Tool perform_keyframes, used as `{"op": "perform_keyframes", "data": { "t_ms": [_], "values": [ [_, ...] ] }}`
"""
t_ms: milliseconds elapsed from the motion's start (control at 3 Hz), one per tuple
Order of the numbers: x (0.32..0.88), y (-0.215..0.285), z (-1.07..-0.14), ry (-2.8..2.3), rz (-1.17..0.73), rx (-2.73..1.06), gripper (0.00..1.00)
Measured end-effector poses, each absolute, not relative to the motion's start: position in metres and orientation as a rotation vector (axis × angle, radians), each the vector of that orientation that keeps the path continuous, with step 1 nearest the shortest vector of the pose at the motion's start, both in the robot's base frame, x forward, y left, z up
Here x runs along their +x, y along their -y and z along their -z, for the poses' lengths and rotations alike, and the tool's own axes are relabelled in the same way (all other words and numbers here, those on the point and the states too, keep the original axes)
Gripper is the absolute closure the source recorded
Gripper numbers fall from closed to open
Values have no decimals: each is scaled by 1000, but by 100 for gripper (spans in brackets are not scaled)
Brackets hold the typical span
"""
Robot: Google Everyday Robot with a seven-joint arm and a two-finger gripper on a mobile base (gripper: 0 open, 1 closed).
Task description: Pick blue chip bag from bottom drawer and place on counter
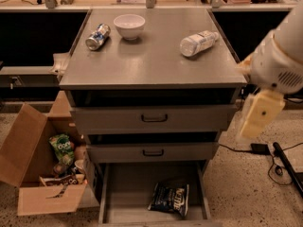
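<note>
The blue chip bag [170, 198] lies flat in the lower middle of the frame, on the floor of the bottom drawer [127, 193], right of the drawer's centre and near its front edge. The drawer stands pulled out. Above it sit two shut drawers with black handles [154, 118]. The counter [151, 63] fills the upper middle and carries a can [97, 36] on its side, a white bowl [129, 26] and a water bottle [198, 43] on its side. At the right edge, mid-height, the gripper [257, 117] hangs beside the counter's front right corner, well apart from the bag; it is fully open. At lower left, an open cardboard box [28, 150] holds a green snack bag [62, 148].
</note>
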State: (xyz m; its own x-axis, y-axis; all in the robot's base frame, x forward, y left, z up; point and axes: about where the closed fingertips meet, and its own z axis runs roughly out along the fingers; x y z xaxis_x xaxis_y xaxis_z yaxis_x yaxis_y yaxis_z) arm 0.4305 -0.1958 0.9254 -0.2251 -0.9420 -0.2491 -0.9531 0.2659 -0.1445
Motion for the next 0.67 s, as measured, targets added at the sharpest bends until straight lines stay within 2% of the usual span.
{"op": "perform_keyframes", "data": {
  "t_ms": [667],
  "values": [
    [373,178,-786,-2326,-420,-1615,0]
  ]
}}
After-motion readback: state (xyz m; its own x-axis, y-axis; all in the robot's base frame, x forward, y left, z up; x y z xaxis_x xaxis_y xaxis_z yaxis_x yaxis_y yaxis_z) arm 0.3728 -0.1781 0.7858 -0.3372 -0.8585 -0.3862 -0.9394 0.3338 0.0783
